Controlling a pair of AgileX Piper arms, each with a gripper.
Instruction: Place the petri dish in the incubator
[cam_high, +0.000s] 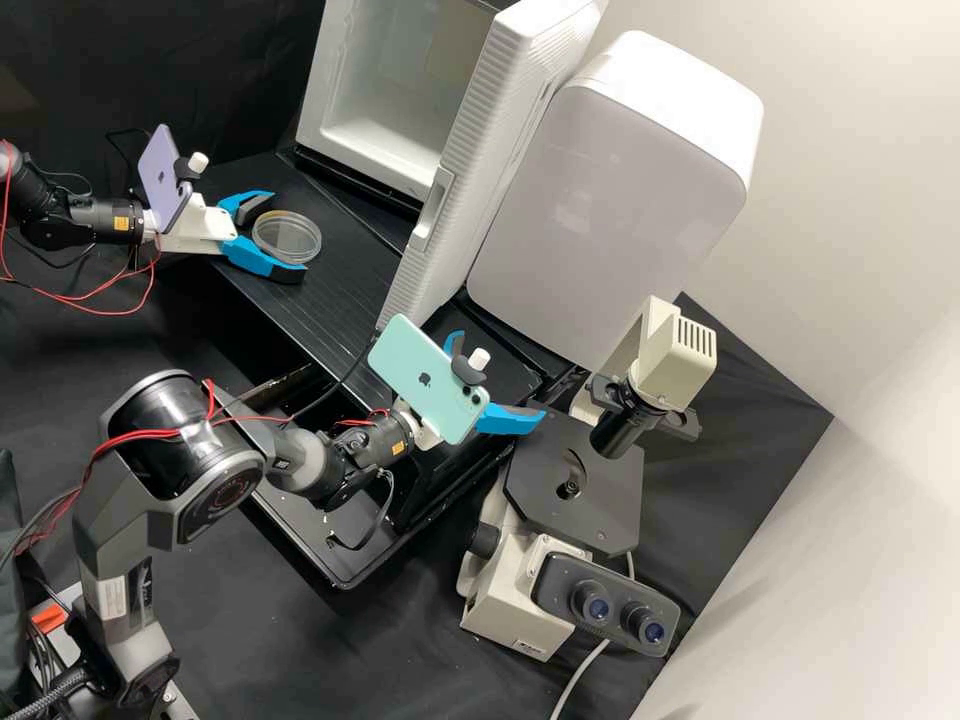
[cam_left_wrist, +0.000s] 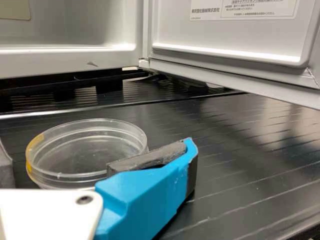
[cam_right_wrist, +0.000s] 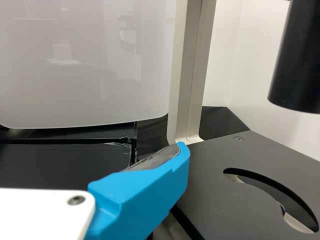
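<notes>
A: At 10 o'clock on the bench, found the petri dish lying flat on the black ribbed platform, out at 7 o'clock from the incubator. Not inside yet.
B: Yep. Seeing the left gripper spread wide with the dish between its fingers. Can't tell about pad contact though.
A: And over at 4 o'clock from the dish?
B: Got the right gripper there, released too, holding nothing, hanging over the 11 o'clock edge of the microscope stage. Also noticing the incubator door swung wide open, off at 12 o'clock from that stage.
</notes>
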